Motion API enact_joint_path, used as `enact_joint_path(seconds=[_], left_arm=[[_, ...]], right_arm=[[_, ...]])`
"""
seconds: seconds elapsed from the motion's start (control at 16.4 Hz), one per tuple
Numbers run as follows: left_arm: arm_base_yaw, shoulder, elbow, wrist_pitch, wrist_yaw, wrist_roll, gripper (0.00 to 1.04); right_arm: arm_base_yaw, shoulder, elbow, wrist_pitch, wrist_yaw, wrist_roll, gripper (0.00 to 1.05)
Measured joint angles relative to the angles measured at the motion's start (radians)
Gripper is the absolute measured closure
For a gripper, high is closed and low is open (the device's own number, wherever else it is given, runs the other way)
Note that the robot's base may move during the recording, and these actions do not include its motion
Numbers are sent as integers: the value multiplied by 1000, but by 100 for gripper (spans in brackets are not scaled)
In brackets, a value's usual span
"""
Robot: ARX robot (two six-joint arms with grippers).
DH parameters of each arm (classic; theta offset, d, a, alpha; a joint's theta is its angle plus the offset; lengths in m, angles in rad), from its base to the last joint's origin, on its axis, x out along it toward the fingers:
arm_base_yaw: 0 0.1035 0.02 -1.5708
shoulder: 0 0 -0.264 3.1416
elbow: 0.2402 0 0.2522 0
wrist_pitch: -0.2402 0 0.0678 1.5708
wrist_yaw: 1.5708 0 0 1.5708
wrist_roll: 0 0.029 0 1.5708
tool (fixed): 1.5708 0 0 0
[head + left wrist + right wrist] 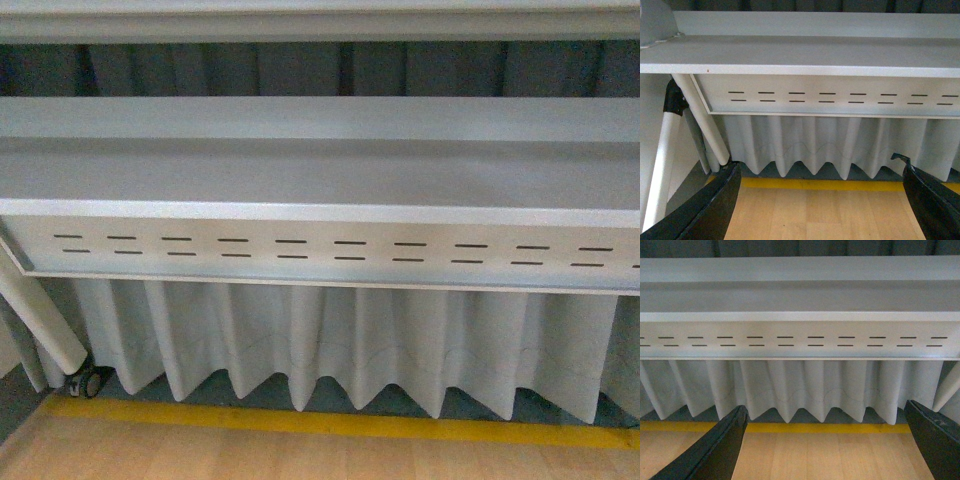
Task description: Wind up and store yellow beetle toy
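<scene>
Standing wide apart, the dark left fingers (710, 205) are open and hold nothing. Between them lies a pale wooden surface (820, 215), with a yellow strip (820, 184) along its far edge. Beyond the strip, ahead of the fingers, hangs a pleated white curtain (815, 142) under a white slotted panel (840, 100) and a flat white shelf (805, 60). White tube legs (700, 120) slant down just beside the one finger. The right fingers (720, 445) are also open and empty, and the same wood, yellow strip, curtain and slotted panel lie between and ahead of them. The front view shows neither pair of fingers. The yellow toy car shows in none of the views, so its place cannot be told.
</scene>
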Motion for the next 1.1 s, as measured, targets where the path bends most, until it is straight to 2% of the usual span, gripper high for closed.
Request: enact_joint_path(seconds=[1.1], left_arm=[[0,0,0,0,0,0,7]], right_arm=[[0,0,0,0,0,0,7]])
